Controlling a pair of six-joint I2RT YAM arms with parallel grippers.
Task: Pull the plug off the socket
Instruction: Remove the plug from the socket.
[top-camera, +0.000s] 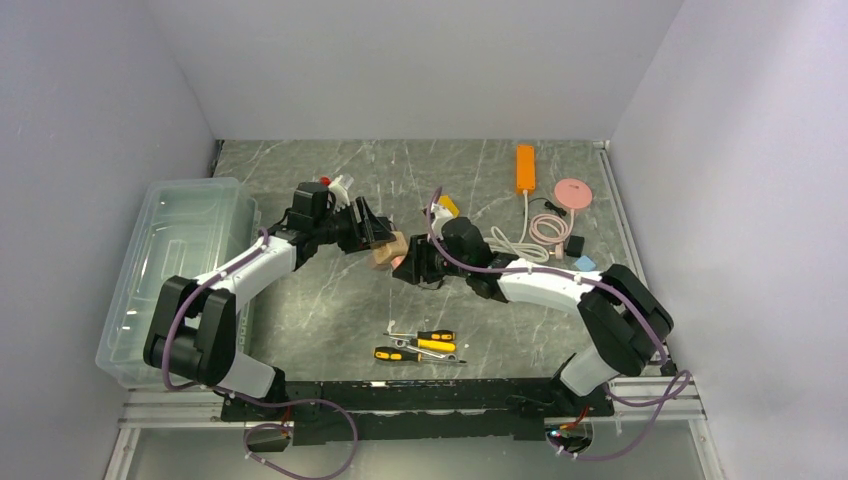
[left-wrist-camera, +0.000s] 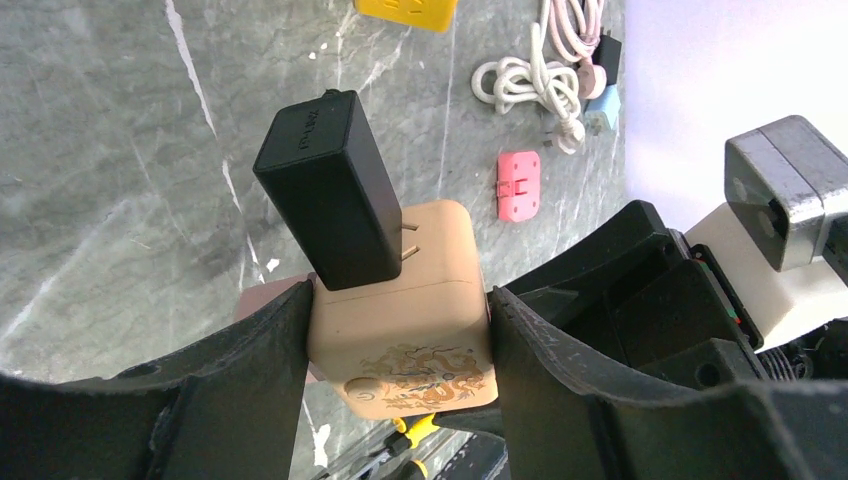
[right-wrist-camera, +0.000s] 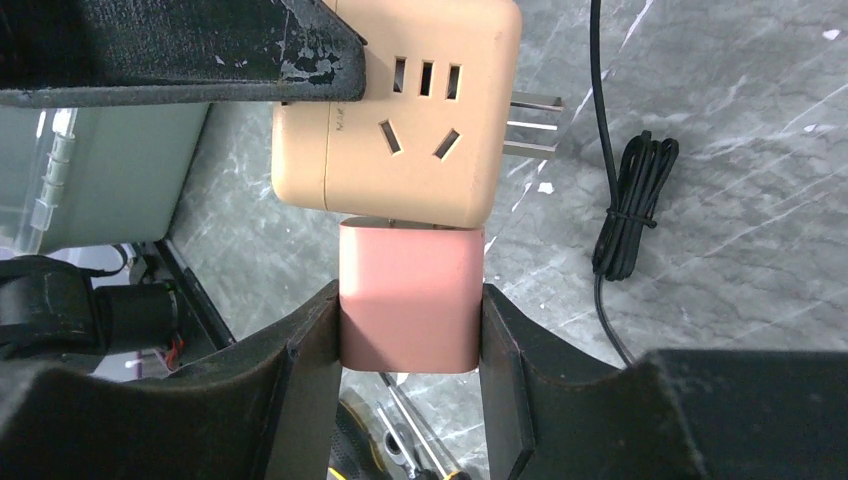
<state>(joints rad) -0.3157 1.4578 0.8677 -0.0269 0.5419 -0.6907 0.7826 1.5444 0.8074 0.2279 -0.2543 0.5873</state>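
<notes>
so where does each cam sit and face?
Top external: above, behind the bases, looking down at grey marbled table; left arm and right arm in view.
Left wrist: on left gripper, facing beige cube socket between its fingers, black rectangular charger on it.
Right wrist: on right gripper, facing pink square plug between its fingers.
Shared: both wrist views show the socket.

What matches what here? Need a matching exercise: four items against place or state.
Items:
1. beige cube socket
2. pink plug
3. black charger
4. screwdrivers

Place or state:
A. lying on the table, toward its near edge
B. clamped in the right gripper
C. clamped in the left gripper
D. stuck in the socket, prongs partly showing, no gripper on it

Pairs: 1-C, 2-B, 3-D, 4-A
</notes>
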